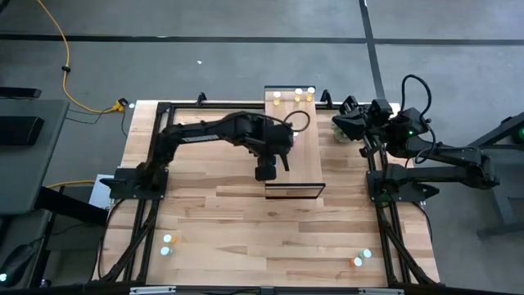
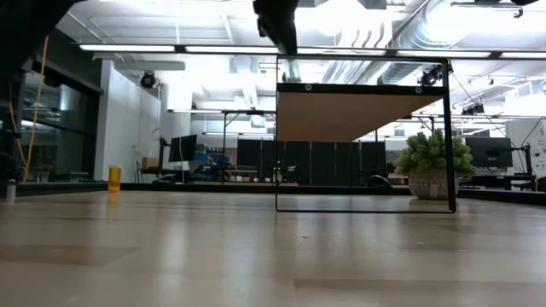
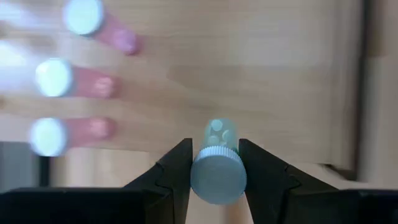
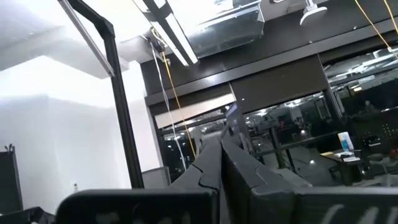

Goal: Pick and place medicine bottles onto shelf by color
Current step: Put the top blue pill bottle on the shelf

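Observation:
My left gripper hangs over the near part of the shelf, a long light-wood board in a dark frame. It is shut on a pale blue-green medicine bottle with a white cap. Three pink bottles stand on the shelf board beside it. A few yellow bottles stand at the shelf's far end. In the low view the left gripper comes down from the top edge above the shelf top. My right gripper is shut and empty at the table's far right. My left gripper pinches the blue-green bottle between its two fingers, at the white cap. The fingers come from above, pointing down, along the bottle. The bottle sits upright, cap up, its bottom toward the shelf board; whether it touches the board I cannot tell.
A small potted plant stands at the far right by the right gripper. Loose bottles stand on the table near left and near right. A yellow bottle shows far left in the low view.

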`<control>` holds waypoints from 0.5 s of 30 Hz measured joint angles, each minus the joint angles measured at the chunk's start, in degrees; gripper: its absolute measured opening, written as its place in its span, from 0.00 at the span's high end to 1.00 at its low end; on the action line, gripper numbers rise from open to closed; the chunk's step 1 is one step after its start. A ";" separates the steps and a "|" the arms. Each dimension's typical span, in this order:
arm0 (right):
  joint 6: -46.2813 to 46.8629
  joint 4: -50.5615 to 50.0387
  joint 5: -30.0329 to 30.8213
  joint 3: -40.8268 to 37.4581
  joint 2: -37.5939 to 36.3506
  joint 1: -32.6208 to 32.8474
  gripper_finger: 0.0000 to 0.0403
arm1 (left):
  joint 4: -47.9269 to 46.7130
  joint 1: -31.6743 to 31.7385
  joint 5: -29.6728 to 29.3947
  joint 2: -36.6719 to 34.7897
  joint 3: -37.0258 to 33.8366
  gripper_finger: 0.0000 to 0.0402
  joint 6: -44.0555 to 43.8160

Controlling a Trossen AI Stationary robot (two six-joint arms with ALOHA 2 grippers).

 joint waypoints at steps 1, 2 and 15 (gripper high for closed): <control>0.00 0.00 0.00 0.00 0.00 0.01 1.00 | -0.07 0.04 -1.75 0.51 0.00 0.72 0.79; 0.00 0.00 0.00 0.00 0.02 0.01 1.00 | -0.05 0.09 -3.10 1.08 0.00 0.72 1.48; -0.09 0.02 0.02 0.00 0.02 -0.01 1.00 | 0.06 0.10 -1.37 1.91 -0.17 0.72 9.08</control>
